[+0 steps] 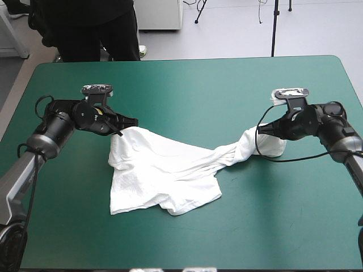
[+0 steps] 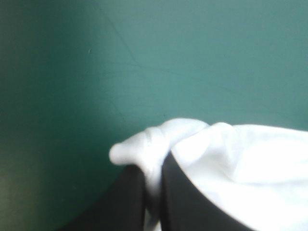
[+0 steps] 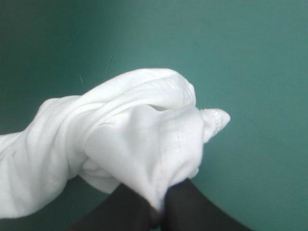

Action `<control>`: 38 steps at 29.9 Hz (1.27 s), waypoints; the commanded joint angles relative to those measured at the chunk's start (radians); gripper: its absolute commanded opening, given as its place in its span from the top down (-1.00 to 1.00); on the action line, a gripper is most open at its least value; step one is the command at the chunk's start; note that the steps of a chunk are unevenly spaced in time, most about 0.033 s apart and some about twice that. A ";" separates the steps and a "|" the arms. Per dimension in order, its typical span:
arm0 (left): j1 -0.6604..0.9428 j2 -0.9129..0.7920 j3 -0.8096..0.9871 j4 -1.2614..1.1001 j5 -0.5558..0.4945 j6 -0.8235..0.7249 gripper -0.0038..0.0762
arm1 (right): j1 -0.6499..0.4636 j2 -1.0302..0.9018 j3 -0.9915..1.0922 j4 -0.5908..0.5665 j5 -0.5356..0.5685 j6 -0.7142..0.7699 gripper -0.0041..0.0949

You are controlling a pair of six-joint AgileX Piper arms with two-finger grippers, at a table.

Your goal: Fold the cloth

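The white T-shirt (image 1: pixel 164 170) is stretched across the middle of the teal-green table, its body lying rumpled toward the front and one part pulled into a twisted rope toward the right. My left gripper (image 1: pixel 134 122) is shut on the T-shirt's left upper corner; in the left wrist view the T-shirt (image 2: pixel 231 163) bulges up between and over the black fingers (image 2: pixel 192 202). My right gripper (image 1: pixel 262 130) is shut on the bunched right end, and in the right wrist view the T-shirt (image 3: pixel 130 134) sits as a thick wad just ahead of my fingers (image 3: pixel 192 211).
Bare teal-green cover (image 1: pixel 227 85) lies behind the T-shirt and along the front edge (image 1: pixel 255 238). A person in dark clothes (image 1: pixel 91 28) stands just beyond the table's far left edge.
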 commanded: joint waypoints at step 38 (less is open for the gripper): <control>-0.002 -0.219 -0.094 0.083 0.494 -0.005 -0.41 | 0.003 -0.177 -0.399 -0.156 0.315 0.028 -0.45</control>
